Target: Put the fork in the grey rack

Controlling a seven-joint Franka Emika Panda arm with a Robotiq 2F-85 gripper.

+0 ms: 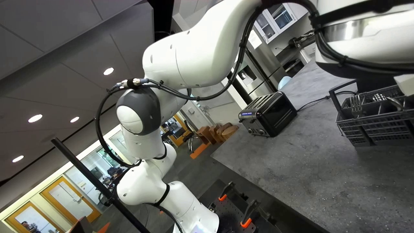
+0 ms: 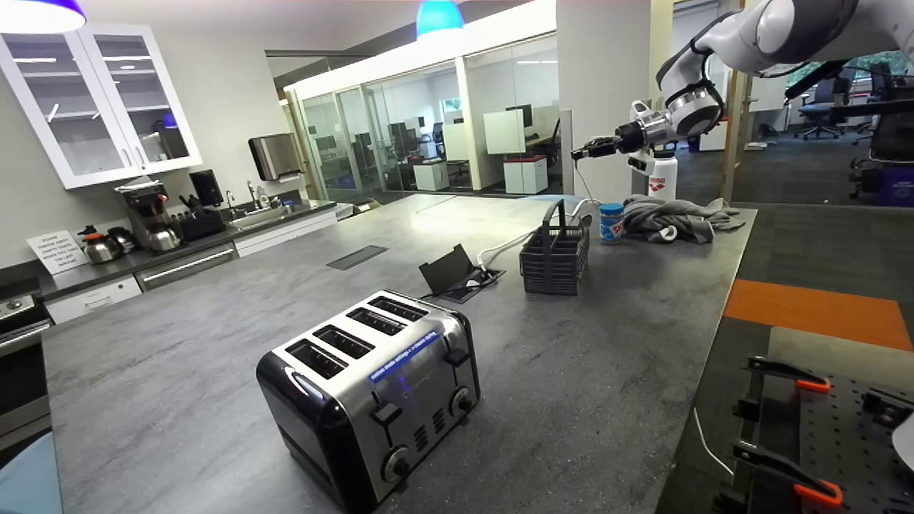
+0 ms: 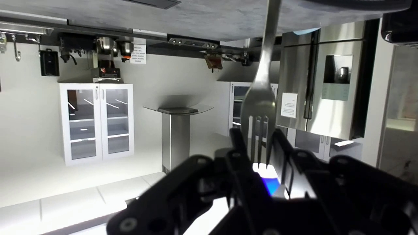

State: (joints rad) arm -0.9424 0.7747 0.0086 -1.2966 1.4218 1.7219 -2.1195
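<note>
Hanging handle-down from gripper [image 3: 258, 137] — fork [image 3: 260, 101]

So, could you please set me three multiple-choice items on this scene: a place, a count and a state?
1. Where is the rack? A floor; B table; C sink.
2. How many slots has the toaster? A four; B two; C six.
3. How is the gripper? A wide open; B shut on nothing; C shut on a fork.

1 B: it stands there in both exterior views.
2 A: an exterior view shows four.
3 C: in the wrist view, it holds the tined end.
</note>
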